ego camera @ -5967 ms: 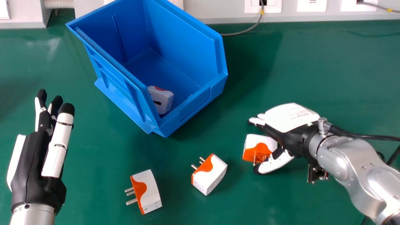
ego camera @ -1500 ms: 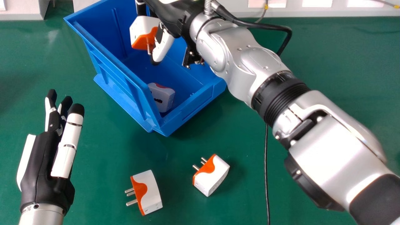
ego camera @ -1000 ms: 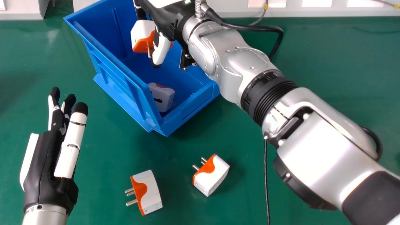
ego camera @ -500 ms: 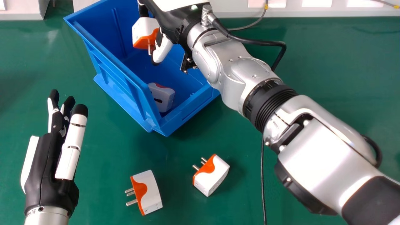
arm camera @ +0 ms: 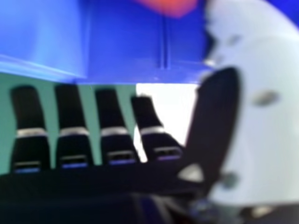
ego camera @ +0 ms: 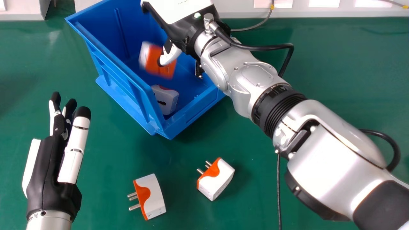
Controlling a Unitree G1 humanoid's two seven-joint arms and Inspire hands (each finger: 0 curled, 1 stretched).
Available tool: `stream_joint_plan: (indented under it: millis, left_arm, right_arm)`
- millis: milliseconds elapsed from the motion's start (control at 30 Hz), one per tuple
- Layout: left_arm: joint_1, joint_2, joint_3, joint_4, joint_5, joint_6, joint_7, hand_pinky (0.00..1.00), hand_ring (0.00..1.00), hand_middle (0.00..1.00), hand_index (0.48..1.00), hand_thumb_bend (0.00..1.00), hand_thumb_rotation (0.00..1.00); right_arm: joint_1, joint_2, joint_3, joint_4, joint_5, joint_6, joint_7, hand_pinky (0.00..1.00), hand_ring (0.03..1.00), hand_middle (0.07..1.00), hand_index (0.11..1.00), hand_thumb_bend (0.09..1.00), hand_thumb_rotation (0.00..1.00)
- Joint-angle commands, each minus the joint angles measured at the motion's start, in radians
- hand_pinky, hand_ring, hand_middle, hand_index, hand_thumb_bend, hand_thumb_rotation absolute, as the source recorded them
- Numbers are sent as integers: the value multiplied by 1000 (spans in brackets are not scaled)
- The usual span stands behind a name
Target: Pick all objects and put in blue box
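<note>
Adapter (ego camera: 152, 60), formerly grasped, now blurred and lower within blue box (ego camera: 105, 32), right hand (ego camera: 182, 28) released, fingers straightened, left hand (ego camera: 51, 172) fingers extended.

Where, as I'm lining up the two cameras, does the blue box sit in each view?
Head view: the blue box is left of centre, toward the top, under the right hand.
Right hand view: the blue box is beyond the fingertips.
Shared landmark: the right hand's white thumb.
</note>
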Motion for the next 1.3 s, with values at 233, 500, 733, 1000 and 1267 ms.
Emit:
stream_joint_plan:
  millis: [233,500,733,1000,1267]
  left_arm:
    - [-18,6,1,-17,6,2,2,977,1000,1000,1000,405,803]
    - [-37,8,3,0,8,5,2,977,1000,1000,1000,405,804]
    - [-52,9,5,22,9,0,2,977,1000,1000,1000,406,805]
    - [-70,22,11,46,11,-5,-6,976,1000,1000,1000,405,804]
    - [-75,29,16,53,5,3,-8,974,1000,1000,1000,409,804]
  right_arm:
    - [-10,-12,-6,-16,7,4,-24,921,986,990,990,575,508]
    - [-2,-27,-17,-26,18,-19,-33,943,997,998,998,541,406]
    - [29,-70,-64,-83,63,-56,-44,940,1000,1000,1000,373,54]
    - [264,-200,-163,-468,105,-100,-115,962,1000,1000,1000,431,129]
    - [716,-330,-265,-1188,63,-15,-28,960,1000,1000,1000,444,236]
